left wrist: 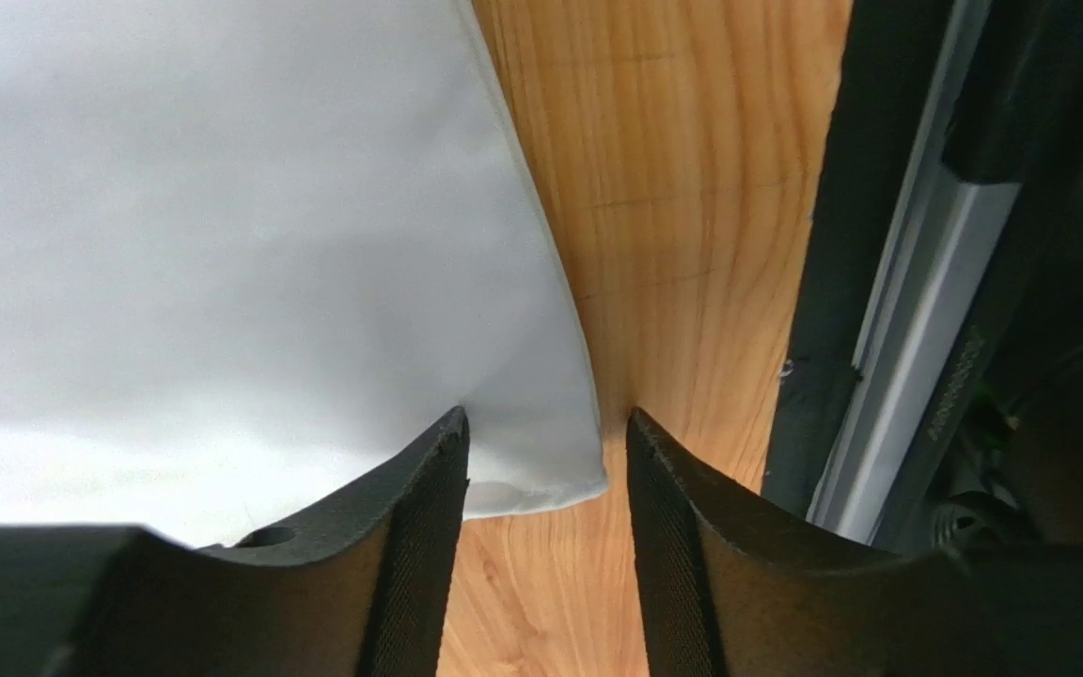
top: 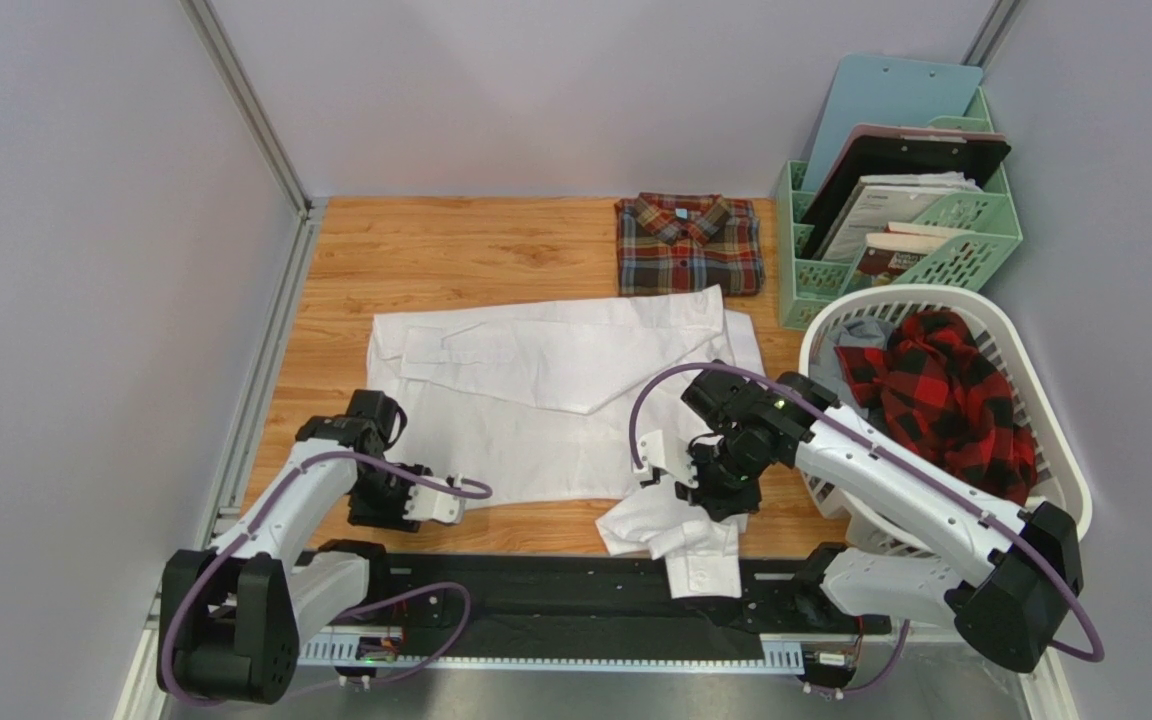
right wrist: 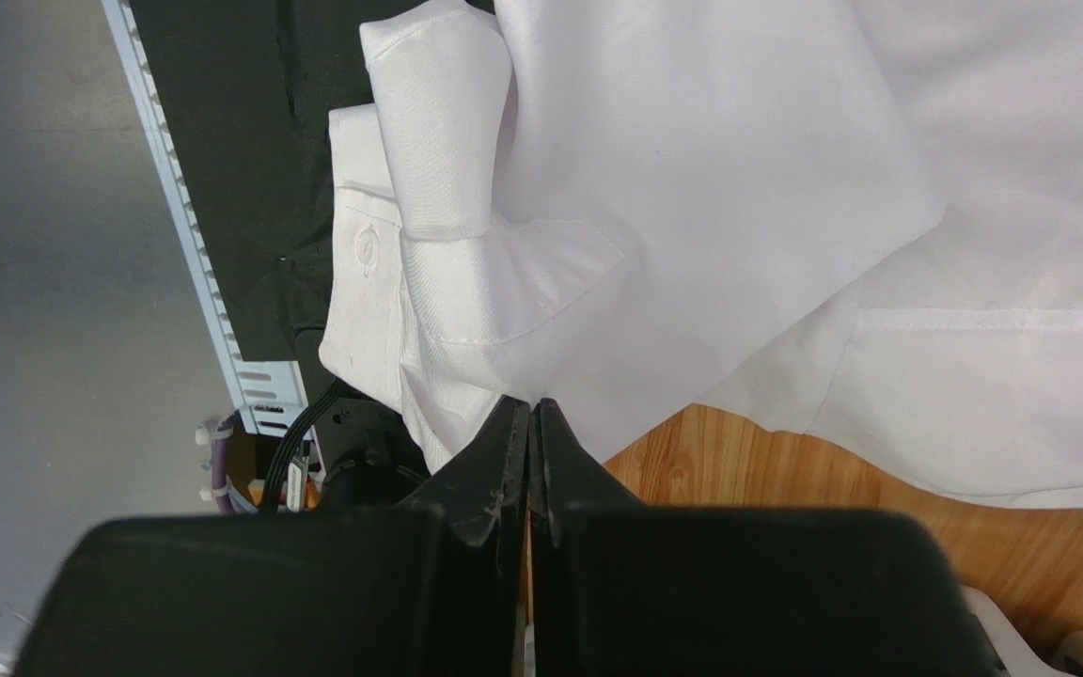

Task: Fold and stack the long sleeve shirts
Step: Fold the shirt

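The white shirt (top: 552, 390) lies spread in the middle of the wooden table. The plaid shirt (top: 687, 243) lies folded at the back. My left gripper (top: 455, 507) is low at the white shirt's near left corner. In the left wrist view it (left wrist: 545, 423) is open, with its jaws on either side of the hem corner (left wrist: 561, 473). My right gripper (top: 695, 507) is at the shirt's near right. In the right wrist view it (right wrist: 530, 409) is shut on a fold of the white sleeve (right wrist: 618, 212). The sleeve's cuff (right wrist: 406, 282) hangs bunched over the black rail.
A white laundry basket (top: 913, 296) at the right holds a red and black checked garment (top: 946, 393). A green file rack (top: 898, 225) with clipboards and papers stands behind it. A black rail (top: 567, 600) runs along the near edge. Grey walls enclose the table.
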`<state>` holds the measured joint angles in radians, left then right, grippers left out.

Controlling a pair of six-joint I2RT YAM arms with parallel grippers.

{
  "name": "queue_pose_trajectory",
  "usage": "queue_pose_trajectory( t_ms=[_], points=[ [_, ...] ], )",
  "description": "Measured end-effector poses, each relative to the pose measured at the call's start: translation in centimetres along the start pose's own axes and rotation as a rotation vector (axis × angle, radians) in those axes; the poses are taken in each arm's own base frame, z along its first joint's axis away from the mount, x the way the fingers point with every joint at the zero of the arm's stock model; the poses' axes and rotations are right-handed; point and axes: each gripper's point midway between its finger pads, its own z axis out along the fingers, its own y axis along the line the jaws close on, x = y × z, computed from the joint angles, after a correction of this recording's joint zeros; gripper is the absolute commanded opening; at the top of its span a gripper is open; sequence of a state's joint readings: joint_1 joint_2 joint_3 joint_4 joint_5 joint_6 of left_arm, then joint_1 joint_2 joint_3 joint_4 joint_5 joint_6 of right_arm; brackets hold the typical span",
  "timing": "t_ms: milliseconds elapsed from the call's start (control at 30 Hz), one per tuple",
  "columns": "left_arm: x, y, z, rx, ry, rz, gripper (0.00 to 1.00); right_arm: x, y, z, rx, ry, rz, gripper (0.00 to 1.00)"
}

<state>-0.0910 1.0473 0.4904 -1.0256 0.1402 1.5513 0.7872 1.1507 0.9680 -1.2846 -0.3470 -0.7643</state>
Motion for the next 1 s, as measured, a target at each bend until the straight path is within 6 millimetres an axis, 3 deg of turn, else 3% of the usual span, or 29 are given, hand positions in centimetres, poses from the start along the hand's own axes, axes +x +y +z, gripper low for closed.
queue_pose_trajectory(
  t_ms=[67, 100, 200, 400, 567, 700, 833, 1000],
  points=[
    [0.4, 0.5, 0.0, -0.017, 0.026, 0.005, 0.31, 0.1, -0.1, 0.0, 0.002, 0.002, 0.006, 0.0],
    [0.6, 0.8, 0.0, -0.029, 0.037, 0.005, 0.18, 0.1, -0.2, -0.1, 0.004, 0.002, 0.01, 0.0],
    [0.9, 1.3, -0.2, -0.056, 0.053, 0.005, 0.0, -0.2, -0.6, -0.6, 0.019, -0.006, 0.015, 0.0],
    [-0.4, 0.1, -1.6, -0.033, -0.006, -0.013, 0.0, -1.7, -1.5, -3.1, 0.091, -0.046, -0.004, 0.0],
    [-2.1, 2.1, -5.5, -0.093, -0.081, -0.048, 0.0, -3.9, -2.4, -7.1, 0.211, -0.132, -0.048, 0.0],
    [-2.2, 3.7, -7.5, -0.107, -0.131, -0.124, 0.0, -4.7, -3.6, -9.9, 0.302, -0.17, -0.06, 0.0],
    [-1.9, 5.8, -8.9, -0.105, -0.172, -0.206, 0.0, -5.0, -6.6, -12.8, 0.387, -0.179, -0.011, 0.0],
    [-1.5, 9.0, -10.3, -0.121, -0.217, -0.28, 0.0, -6.4, -12.5, -17.0, 0.489, -0.187, 0.034, 0.0]
  ],
)
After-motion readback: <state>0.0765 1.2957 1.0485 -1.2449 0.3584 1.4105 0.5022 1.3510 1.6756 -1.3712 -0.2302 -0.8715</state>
